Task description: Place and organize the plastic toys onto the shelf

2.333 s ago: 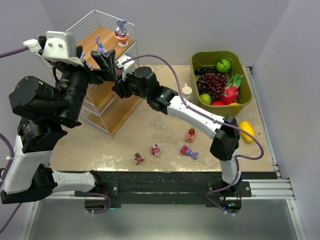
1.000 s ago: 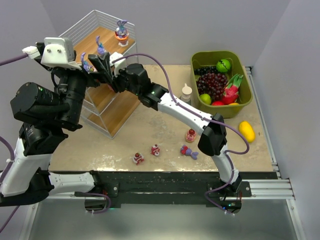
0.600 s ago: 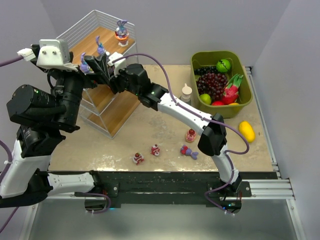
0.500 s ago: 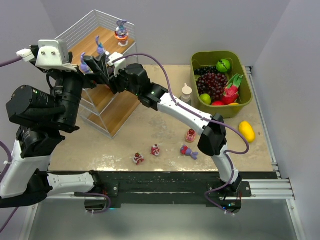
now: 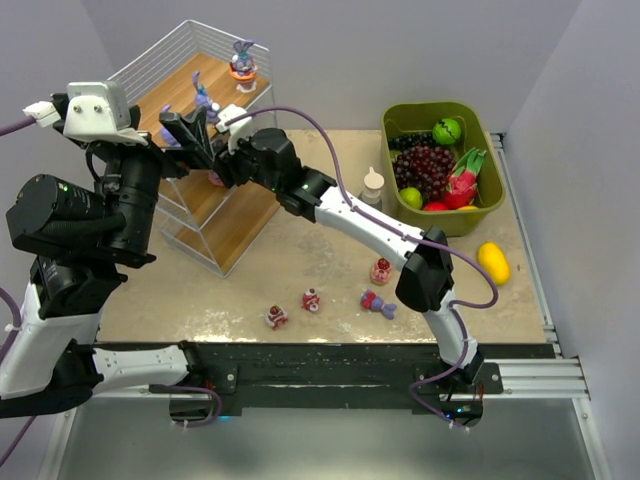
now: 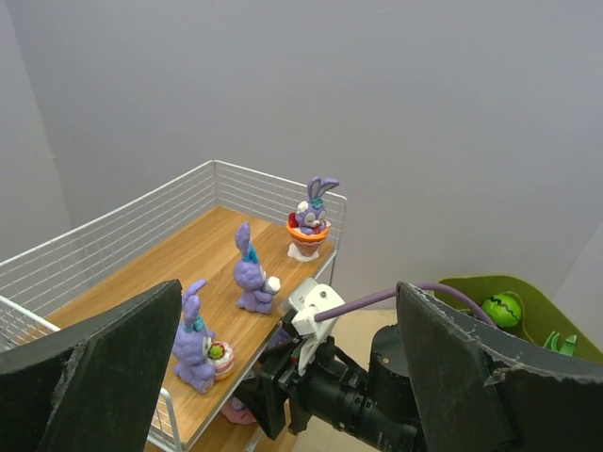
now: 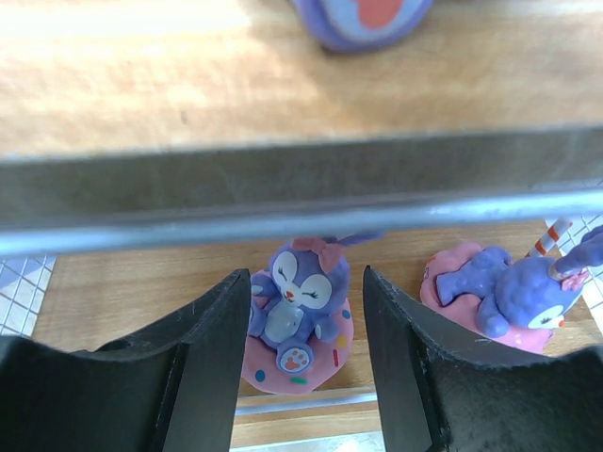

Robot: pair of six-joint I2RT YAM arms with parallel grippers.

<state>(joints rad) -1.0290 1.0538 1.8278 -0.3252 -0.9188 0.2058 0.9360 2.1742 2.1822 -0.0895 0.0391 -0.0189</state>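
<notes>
Three purple bunnies (image 6: pixel 252 278) upright on wire shelf (image 6: pixel 151 268) top board; four toys (image 5: pixel 311 300) loose on table (image 5: pixel 300 262).

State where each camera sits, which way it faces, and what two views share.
Top external: above and behind the robot, looking down at table, shelf, bin; left arm and right arm show.
Left wrist: high, looking down on the top board; open left gripper frames it.
Right wrist: level with a lower board, facing a pink-based bunny flanked by the right gripper.
Shared: top and left wrist both show the orange-based bunny.

Plain pale grey walls (image 5: pixel 400 50), corner at right. Tan speckled table (image 5: pixel 300 260), black front edge. Soft, even light.
</notes>
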